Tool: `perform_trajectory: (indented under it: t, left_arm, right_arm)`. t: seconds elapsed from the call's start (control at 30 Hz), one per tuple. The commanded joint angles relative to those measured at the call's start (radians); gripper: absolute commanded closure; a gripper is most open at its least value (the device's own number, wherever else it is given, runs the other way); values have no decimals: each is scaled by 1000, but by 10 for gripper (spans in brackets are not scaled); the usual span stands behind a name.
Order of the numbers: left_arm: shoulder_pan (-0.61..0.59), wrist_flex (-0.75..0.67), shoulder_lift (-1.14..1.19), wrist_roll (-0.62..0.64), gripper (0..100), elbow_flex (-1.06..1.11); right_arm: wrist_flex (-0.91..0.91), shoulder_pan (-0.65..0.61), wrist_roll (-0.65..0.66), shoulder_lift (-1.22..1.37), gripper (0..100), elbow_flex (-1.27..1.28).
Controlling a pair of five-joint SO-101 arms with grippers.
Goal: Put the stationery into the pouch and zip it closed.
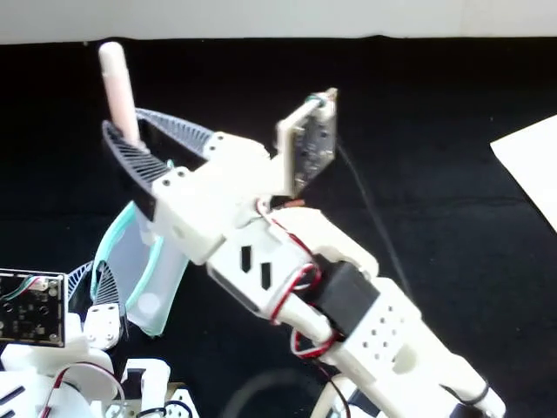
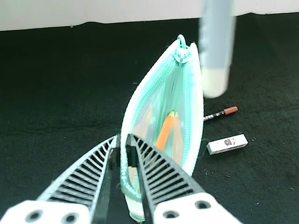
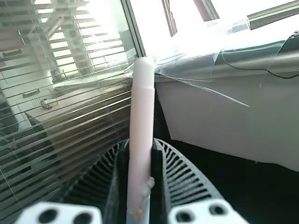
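Currently your right gripper (image 1: pixel 129 124) is clamping a pale pink stick (image 1: pixel 117 83) and holding it upright over the far left of the black cloth (image 1: pixel 435 104). Your left gripper (image 2: pixel 122 140) is pinching narrow on the near rim of the mint pouch (image 2: pixel 161 107). The pouch is standing on edge at near left, unzipped, with the zipper pull (image 2: pixel 181 53) at its far end.

Risk, as judged: the mouth is a slim slit. A stick coming down off-line could be catching the zipper teeth and dragging the pouch out of the left pinch. Most of the stick is standing clear of the fingers, so a knock could be tilting it in the claw.

Views: the left wrist view is giving you the open mouth and an orange pencil (image 2: pixel 164 133) already inside. It is also showing a brown-capped marker (image 2: pixel 220 113) and a white eraser (image 2: pixel 226 143) waiting on the cloth beside the pouch. The high view is giving you instead the stick's stance above the pouch, with the right arm covering mid-table. The right wrist view is confirming both fingers against the stick.
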Motion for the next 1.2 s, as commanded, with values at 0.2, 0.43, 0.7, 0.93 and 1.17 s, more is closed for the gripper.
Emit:
perform_trajectory:
  t: [0.2, 0.43, 0.7, 0.93, 1.17]
  left_arm:
    - [-19, 58, 15, 2, 994, 134]
    - [-19, 58, 15, 2, 994, 134]
    - [-18, 58, 15, 0, 994, 134]
    - [-18, 58, 15, 0, 994, 134]
    - [-18, 58, 15, 0, 994, 134]
  right_arm:
    - [-28, -31, 15, 117, 993, -50]
    - [-24, -31, 15, 151, 993, -50]
    - [30, -31, 12, 150, 813, 7]
    - [94, -38, 9, 131, 735, 2]
    - [97, -31, 11, 79, 735, 2]
